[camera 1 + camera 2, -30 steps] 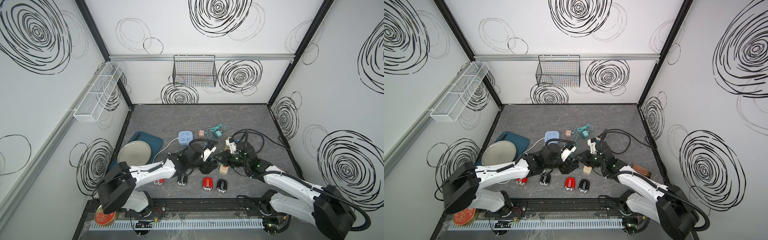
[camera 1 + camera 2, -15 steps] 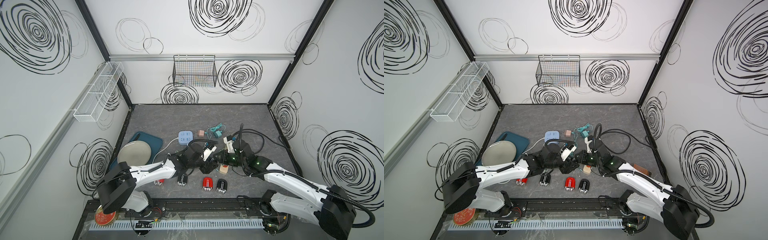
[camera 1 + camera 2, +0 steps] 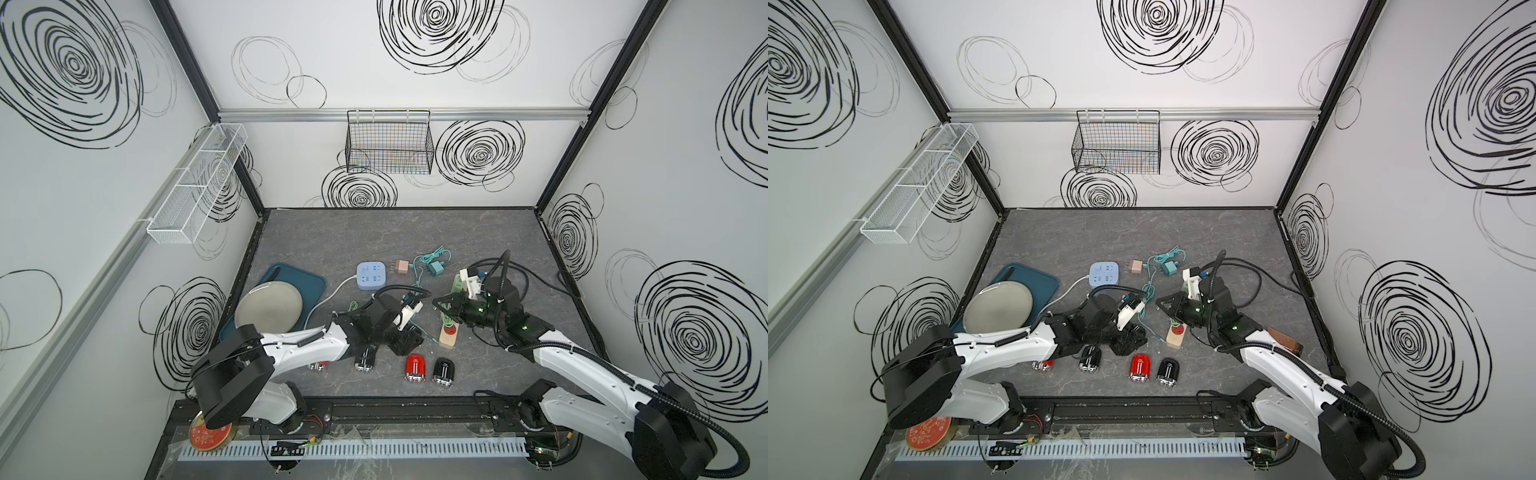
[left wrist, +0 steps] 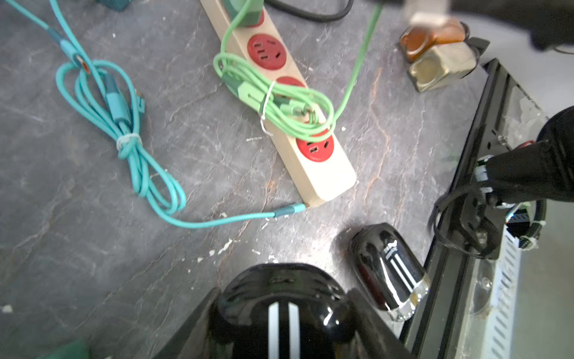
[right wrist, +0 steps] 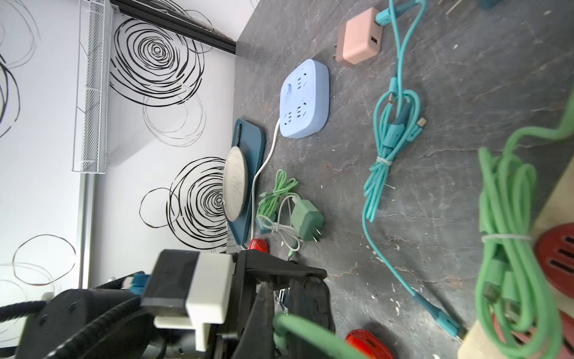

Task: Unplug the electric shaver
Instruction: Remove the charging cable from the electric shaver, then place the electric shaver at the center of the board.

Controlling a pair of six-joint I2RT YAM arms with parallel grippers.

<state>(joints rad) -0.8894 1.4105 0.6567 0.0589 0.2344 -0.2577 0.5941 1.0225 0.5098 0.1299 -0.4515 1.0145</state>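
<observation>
My left gripper (image 4: 282,293) is shut on a black electric shaver (image 4: 281,314) with two white stripes, low over the table. The slot in the shaver's end shows no plug in it. My right gripper (image 5: 279,326) is shut on the end of a light green cable (image 5: 313,337), just off the shaver's end (image 5: 313,304). That cable rises from a tied bundle (image 4: 279,102) lying on a cream power strip (image 4: 313,174) with red sockets. In both top views the left gripper (image 3: 405,338) (image 3: 1127,338) and the right gripper (image 3: 440,305) (image 3: 1163,303) sit close together.
A red shaver (image 3: 416,368) and a black one (image 3: 444,371) lie near the front edge, two more beside the left arm. A teal cable (image 4: 130,146) runs to the strip. Behind are a blue socket cube (image 3: 372,275), a pink adapter (image 3: 402,266) and a plate (image 3: 269,309) on a teal tray (image 3: 307,278).
My right arm has risen a little, taking the green cable's end with it. The left arm and its shaver have moved lower.
</observation>
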